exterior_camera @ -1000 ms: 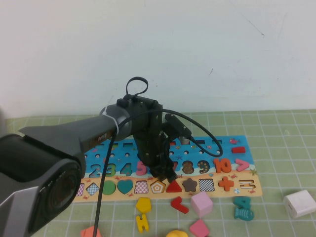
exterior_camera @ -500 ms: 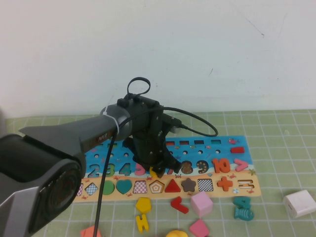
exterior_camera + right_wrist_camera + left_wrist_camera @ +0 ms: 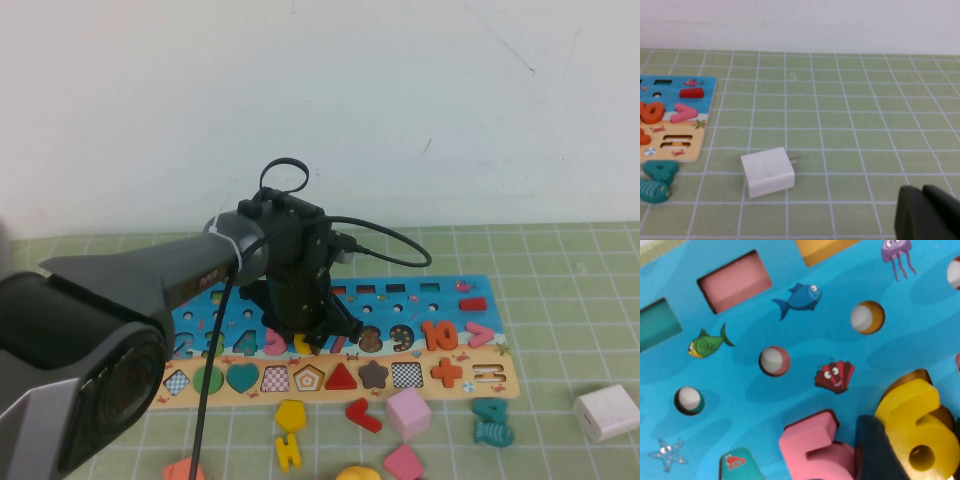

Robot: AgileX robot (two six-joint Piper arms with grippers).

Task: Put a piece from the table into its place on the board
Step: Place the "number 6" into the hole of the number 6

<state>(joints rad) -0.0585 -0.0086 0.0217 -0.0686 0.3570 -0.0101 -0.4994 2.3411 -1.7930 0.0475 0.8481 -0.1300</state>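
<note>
The left gripper (image 3: 312, 338) is down on the blue upper part of the long wooden puzzle board (image 3: 440, 385), at the numeral row. A dark finger (image 3: 879, 450) presses against the flat bright-yellow wooden numeral 6 (image 3: 920, 427); the opposite finger is out of view, so whether it grips the piece cannot be confirmed. The 6 sits tilted over its tan recess, beside the pink numeral 5 (image 3: 812, 450). The right gripper (image 3: 927, 212) hangs above the pale green gridded mat (image 3: 865, 125), near a white charger plug (image 3: 767, 171); its fingers appear closed on nothing.
</note>
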